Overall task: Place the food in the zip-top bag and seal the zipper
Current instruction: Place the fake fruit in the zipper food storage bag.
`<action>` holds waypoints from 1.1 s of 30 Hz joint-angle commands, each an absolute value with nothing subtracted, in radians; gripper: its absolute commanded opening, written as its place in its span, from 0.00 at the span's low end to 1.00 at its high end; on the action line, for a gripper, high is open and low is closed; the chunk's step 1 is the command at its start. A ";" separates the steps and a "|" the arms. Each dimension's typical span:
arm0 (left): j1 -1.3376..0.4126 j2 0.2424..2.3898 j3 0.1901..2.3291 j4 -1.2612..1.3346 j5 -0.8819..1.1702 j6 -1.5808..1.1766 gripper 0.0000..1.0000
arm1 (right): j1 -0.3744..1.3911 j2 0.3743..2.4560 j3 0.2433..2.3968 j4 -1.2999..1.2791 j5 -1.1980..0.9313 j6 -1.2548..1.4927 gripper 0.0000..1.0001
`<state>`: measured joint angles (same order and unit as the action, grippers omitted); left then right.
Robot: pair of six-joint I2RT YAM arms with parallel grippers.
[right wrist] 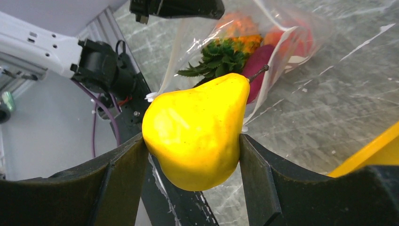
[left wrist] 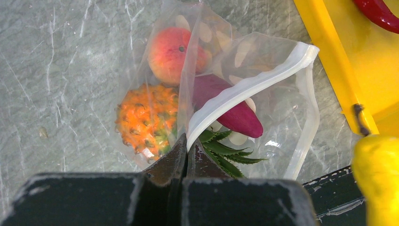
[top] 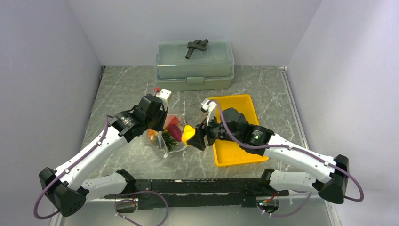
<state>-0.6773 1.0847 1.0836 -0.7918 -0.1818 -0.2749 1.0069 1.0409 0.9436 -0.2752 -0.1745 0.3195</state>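
Note:
The clear zip-top bag lies open on the marble table, mouth toward the yellow tray. Inside it are a peach, an orange pineapple with its green crown, and a purple eggplant. My left gripper is shut on the whitish zipper near the middle, lifting the mouth's upper edge. My right gripper is shut on a yellow pear-shaped fruit, held just outside the bag's mouth. A red chili lies in the tray.
The yellow tray sits right of the bag, under my right arm. A grey-green lidded box stands at the back with a dark object on its lid. Walls close in the table on three sides.

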 commanded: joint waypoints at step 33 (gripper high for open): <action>-0.675 1.069 1.094 -0.790 -0.178 -0.264 0.00 | 1.069 1.426 1.185 -0.145 -0.075 0.249 0.43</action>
<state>-0.6773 1.0847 1.0836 -0.7918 -0.1810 -0.2749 1.0668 1.4006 1.1221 -0.2104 -0.1295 0.2283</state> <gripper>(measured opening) 0.012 0.684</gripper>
